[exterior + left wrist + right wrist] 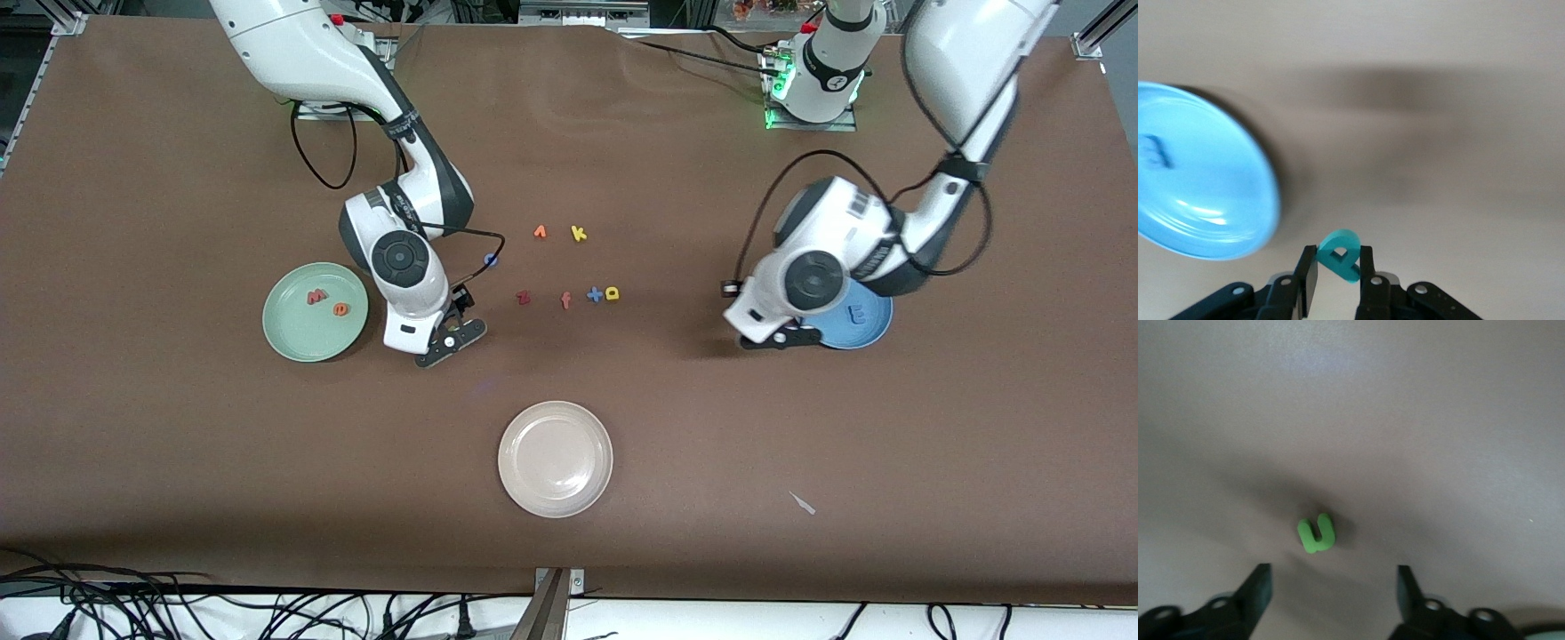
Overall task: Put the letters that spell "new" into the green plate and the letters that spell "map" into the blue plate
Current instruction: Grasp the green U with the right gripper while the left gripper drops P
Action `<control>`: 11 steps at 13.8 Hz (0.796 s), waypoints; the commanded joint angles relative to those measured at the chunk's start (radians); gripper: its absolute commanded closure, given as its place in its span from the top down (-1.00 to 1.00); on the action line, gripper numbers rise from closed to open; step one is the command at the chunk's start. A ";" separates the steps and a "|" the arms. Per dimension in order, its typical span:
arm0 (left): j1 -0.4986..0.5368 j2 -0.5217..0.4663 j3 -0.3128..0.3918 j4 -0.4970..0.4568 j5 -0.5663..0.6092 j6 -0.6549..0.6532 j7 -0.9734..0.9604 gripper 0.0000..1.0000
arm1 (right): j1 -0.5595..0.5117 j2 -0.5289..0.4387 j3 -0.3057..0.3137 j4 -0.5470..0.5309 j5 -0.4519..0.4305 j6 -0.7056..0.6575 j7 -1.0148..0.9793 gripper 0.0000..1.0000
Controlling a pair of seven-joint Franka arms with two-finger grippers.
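The green plate lies toward the right arm's end of the table and holds the pinkish-red w and the orange e. Beside that plate my right gripper hangs low over the table, open, with the green n lying on the cloth just ahead of its jaws. The n is hidden in the front view. My left gripper is shut on the teal p, over the table by the rim of the blue plate. The blue m lies in that plate. The yellow a rests mid-table.
Loose letters lie mid-table: a blue o, an orange letter, a yellow k, a dark red z, a salmon f and a blue plus. A cream plate sits nearer the front camera.
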 commanded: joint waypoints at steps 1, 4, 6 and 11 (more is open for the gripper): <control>0.118 -0.001 -0.014 -0.032 0.033 -0.015 0.196 -0.70 | 0.008 0.043 -0.002 0.028 -0.022 0.036 -0.010 0.31; 0.217 0.046 -0.014 -0.040 0.112 -0.008 0.325 -0.70 | 0.011 0.052 0.000 0.027 -0.020 0.053 0.001 0.31; 0.246 0.100 -0.014 -0.041 0.174 0.000 0.333 -0.69 | 0.011 0.061 0.000 0.024 -0.020 0.055 0.004 0.31; 0.292 0.148 -0.014 -0.058 0.192 0.031 0.335 0.29 | 0.014 0.068 0.000 0.024 -0.020 0.065 0.004 -0.22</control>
